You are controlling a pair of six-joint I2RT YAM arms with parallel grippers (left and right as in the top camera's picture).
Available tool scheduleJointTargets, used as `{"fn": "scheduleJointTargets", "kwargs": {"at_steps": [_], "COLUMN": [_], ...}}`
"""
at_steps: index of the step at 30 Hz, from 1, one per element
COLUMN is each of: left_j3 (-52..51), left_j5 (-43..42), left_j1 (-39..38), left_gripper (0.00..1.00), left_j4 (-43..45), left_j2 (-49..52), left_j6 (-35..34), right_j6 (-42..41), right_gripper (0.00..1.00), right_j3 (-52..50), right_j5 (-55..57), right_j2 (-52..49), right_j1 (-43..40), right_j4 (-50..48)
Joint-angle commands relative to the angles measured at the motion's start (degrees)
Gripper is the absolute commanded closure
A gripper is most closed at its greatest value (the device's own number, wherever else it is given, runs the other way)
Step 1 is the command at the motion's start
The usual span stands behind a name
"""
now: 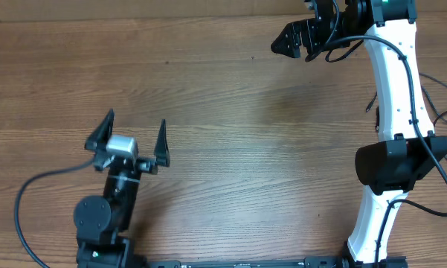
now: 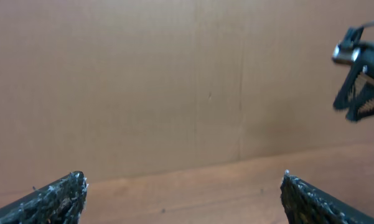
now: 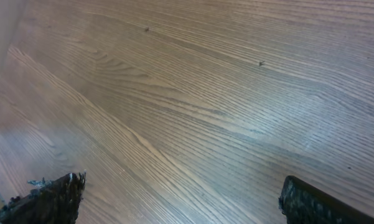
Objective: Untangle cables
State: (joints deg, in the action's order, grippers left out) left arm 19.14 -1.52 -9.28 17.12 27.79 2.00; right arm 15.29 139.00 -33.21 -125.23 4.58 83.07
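Wood-grain worktop [image 1: 230, 149] fills the overhead view. White right arm [image 1: 390, 82] runs up the right side. Black left arm [image 1: 97, 216] sits lower left.

Left gripper [image 1: 134, 128] is spread wide, with nothing between its fingers. Right gripper [image 3: 180, 196], at the far top of the worktop, is also spread wide over bare wood and grasps nothing.

Cables [image 1: 445, 115]: thin black cords, looped and crossing, at the worktop's right edge just beyond the right arm, well apart from both grippers. Plugs are too small to make out.
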Motion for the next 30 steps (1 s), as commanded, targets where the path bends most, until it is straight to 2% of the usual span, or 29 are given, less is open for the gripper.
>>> {"fn": "scheduleJointTargets", "kwargs": {"at_steps": [1, 5, 8, 14, 19, 30], "left_j3": [-7.19, -14.36, -19.08, -18.86, -18.84, -18.84], "left_j5": [0.17, 0.17, 0.02, 0.17, 0.15, -0.02], "left_j1": [1.31, 3.13, 4.15, 6.08, 8.09, 10.01], "left_gripper": [0.00, 0.00, 0.00, 0.00, 0.01, 0.00], "left_j4": [1.07, 4.92, 4.61, -8.00, -21.86, -21.77], "left_j2": [-6.67, -10.93, -14.64, -20.41, -26.40, -27.65], "left_j6": [1.01, -2.86, -7.02, -8.68, -8.63, -8.02], "right_j6": [0.66, 0.66, 0.66, 0.66, 0.66, 0.66], "right_gripper": [0.00, 0.00, 0.00, 0.00, 0.00, 0.00], "right_j3": [-0.24, -0.24, -0.24, -0.24, -0.24, -0.24], "right_j5": [-0.76, -0.74, -0.76, -0.74, -0.76, -0.76], "right_j2": [0.68, 0.68, 0.68, 0.68, 0.68, 0.68], "right_j1": [-0.09, -0.09, -0.09, -0.09, -0.09, -0.09], "right_j4": [-0.22, -0.22, -0.24, -0.24, -0.24, -0.22]}}
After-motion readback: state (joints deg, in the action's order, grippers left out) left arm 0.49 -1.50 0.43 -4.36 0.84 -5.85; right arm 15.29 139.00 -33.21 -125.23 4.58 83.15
